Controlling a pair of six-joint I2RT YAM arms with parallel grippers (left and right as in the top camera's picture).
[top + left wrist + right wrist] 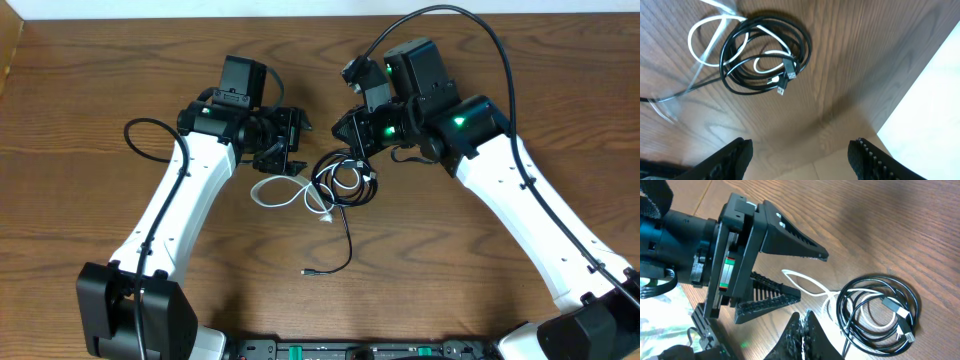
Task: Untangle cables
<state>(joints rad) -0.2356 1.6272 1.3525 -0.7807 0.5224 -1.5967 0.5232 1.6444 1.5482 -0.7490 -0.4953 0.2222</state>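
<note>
The cables lie tangled at mid-table. Two black cords form a coil (345, 182) with a white cord (278, 192) looping out to its left, and one black tail runs toward the front to a small plug (306, 272). My left gripper (293, 142) is open and empty just left of and behind the tangle. In the left wrist view its jaws (802, 157) are spread wide, with the coil (765, 55) ahead of them. My right gripper (344, 133) hovers just behind the coil. In the right wrist view its fingers (805, 335) are pressed together, left of the coil (877, 312) and white loop (810, 286).
The wooden table (480, 280) carries nothing else. A thick black arm cable (145, 140) loops beside the left arm and another arcs over the right arm (470, 25). The left gripper's open fingers (782, 272) stand close beside the right gripper. The table's back edge (910, 95) is well away.
</note>
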